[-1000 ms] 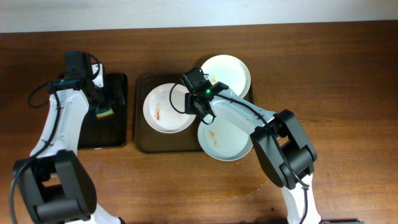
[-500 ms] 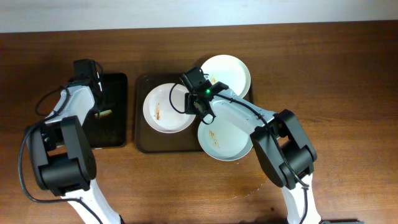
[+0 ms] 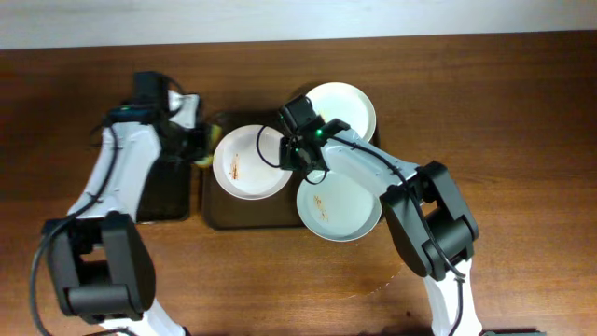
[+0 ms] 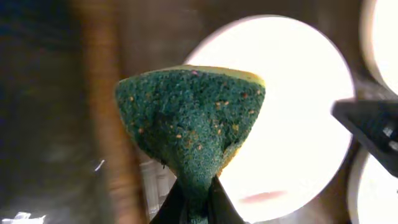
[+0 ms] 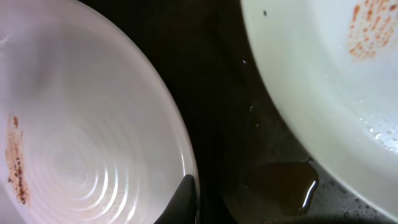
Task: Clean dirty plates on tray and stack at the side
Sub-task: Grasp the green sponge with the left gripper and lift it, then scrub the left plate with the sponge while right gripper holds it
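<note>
From the overhead camera I saw the brown tray point(image 3: 233, 213) sitting in the middle of the table point(image 3: 513, 112), with a smaller black tray point(image 3: 159, 191) just to its left. All three plates were on the brown tray. The left plate point(image 3: 247, 163) lay in its left half. The upper plate point(image 3: 347, 107) sat at the top right corner. The lower plate point(image 3: 340, 207), slightly bluish, hung over the bottom right edge. The left plate carried a brown streak point(image 3: 238, 168) left of its centre, and the lower plate had a small orange mark point(image 3: 320, 207).

The left gripper point(image 3: 203, 149) hung over the gap between the two trays, just beside the left plate's left rim. In the left wrist view its fingers were pinched tight on a green sponge point(image 4: 193, 118) with a yellow back.

The right gripper point(image 3: 300, 159) was at the left plate's right rim. The right wrist view showed one dark fingertip point(image 5: 181, 198) against that rim, with the second hidden, so I could not tell whether it gripped. A small puddle point(image 5: 280, 183) lay on the tray floor between the plates.
</note>
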